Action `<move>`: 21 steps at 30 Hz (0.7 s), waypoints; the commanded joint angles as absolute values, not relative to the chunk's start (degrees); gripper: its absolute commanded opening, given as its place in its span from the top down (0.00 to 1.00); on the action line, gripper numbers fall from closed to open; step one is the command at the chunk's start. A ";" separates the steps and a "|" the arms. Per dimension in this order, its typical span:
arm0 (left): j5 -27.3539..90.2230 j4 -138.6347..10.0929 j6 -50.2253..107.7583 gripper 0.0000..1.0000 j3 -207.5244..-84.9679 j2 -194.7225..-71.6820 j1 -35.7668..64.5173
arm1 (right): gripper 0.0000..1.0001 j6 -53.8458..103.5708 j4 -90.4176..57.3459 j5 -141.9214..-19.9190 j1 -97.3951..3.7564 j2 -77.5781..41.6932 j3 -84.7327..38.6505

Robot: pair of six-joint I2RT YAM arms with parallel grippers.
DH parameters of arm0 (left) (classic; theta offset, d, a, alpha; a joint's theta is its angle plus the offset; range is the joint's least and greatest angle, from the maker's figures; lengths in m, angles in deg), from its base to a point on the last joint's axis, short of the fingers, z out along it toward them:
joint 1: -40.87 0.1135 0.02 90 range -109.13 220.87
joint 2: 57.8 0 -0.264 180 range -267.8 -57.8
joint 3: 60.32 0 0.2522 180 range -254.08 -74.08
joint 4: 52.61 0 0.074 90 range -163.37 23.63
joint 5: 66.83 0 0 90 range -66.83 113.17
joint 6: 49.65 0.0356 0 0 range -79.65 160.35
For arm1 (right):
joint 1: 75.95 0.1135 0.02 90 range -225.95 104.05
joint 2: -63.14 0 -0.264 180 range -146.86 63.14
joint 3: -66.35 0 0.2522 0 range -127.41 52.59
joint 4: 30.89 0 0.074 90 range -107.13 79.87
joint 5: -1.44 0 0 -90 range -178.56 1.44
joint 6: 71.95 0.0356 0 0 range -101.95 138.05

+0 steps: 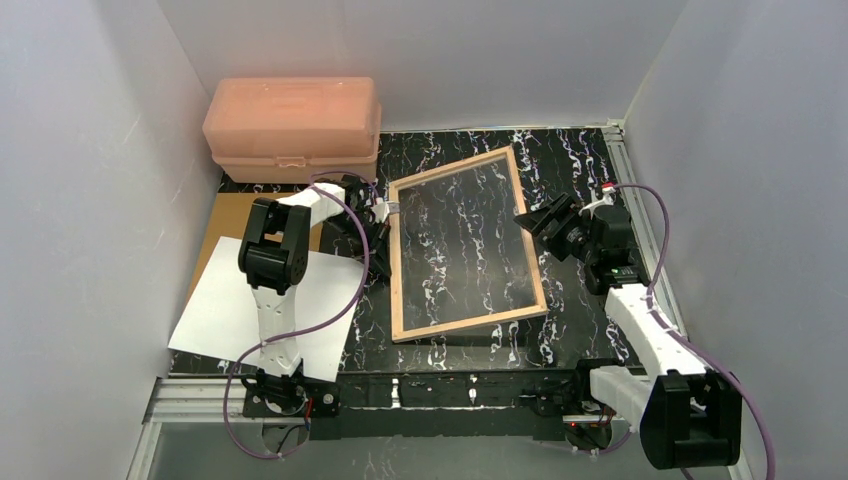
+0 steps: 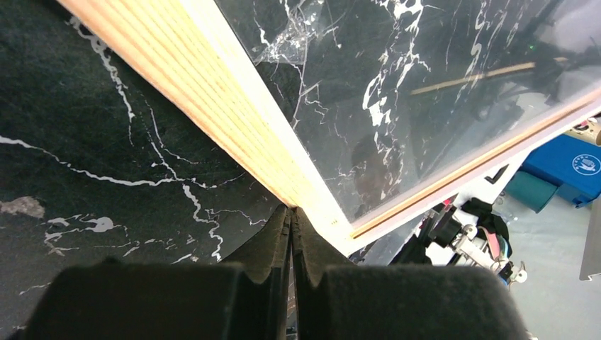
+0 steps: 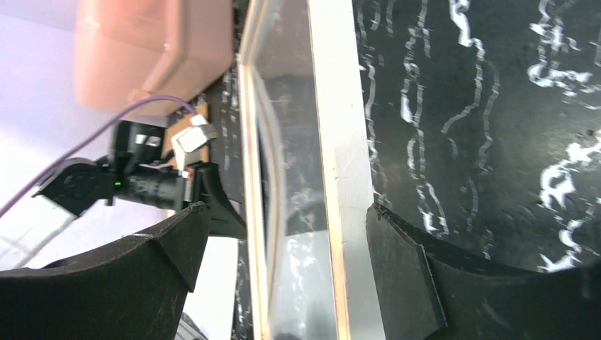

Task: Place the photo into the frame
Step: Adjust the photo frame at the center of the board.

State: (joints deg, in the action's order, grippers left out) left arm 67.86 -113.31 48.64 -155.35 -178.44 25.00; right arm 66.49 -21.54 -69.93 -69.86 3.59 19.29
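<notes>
In the middle of the top view you have the frame (image 1: 470, 320) skewed over the black marble table (image 1: 570, 160), its right side raised off it, tan wood back up, with the marble showing through its clear pane. Your left gripper (image 1: 383, 215) sits at the frame's left rail a little below its middle. In the left wrist view its fingers (image 2: 273, 234) are pressed fully together, their tips right against the wood edge; you cannot tell from these views whether anything is pinched between them. Your right gripper (image 1: 527, 222) is at the opposite rail, spread wide. In the right wrist view the rail runs between the two fingers, the right-hand finger (image 3: 400, 269) touching the frame's white edge and the other standing off it. The photo (image 1: 215, 315) lies white side up at the lower left of the top view, well apart from both grippers, partly over a brown backing board (image 1: 232, 215). A pink plastic box (image 1: 290, 125) sits closed at the upper left, so you cannot see what it holds.
</notes>
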 commanded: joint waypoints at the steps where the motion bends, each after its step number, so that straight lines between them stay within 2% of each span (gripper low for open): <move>1: 68.27 -106.90 48.65 1.00 -155.58 -180.20 22.19 | 0.21 79.06 -25.30 -49.64 -62.57 5.91 20.86; 14: 67.75 -106.46 48.74 1.00 -155.02 -178.49 22.22 | 0.22 85.13 -33.39 -49.10 -53.68 5.39 17.06; 21: 67.96 -106.04 48.61 1.00 -154.77 -177.84 22.41 | 0.21 84.99 -31.14 -51.90 -50.04 4.41 14.95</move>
State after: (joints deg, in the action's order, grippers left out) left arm 64.43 -113.14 48.66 -155.24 -178.02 24.69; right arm 82.82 -44.70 -61.93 -53.93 7.33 13.72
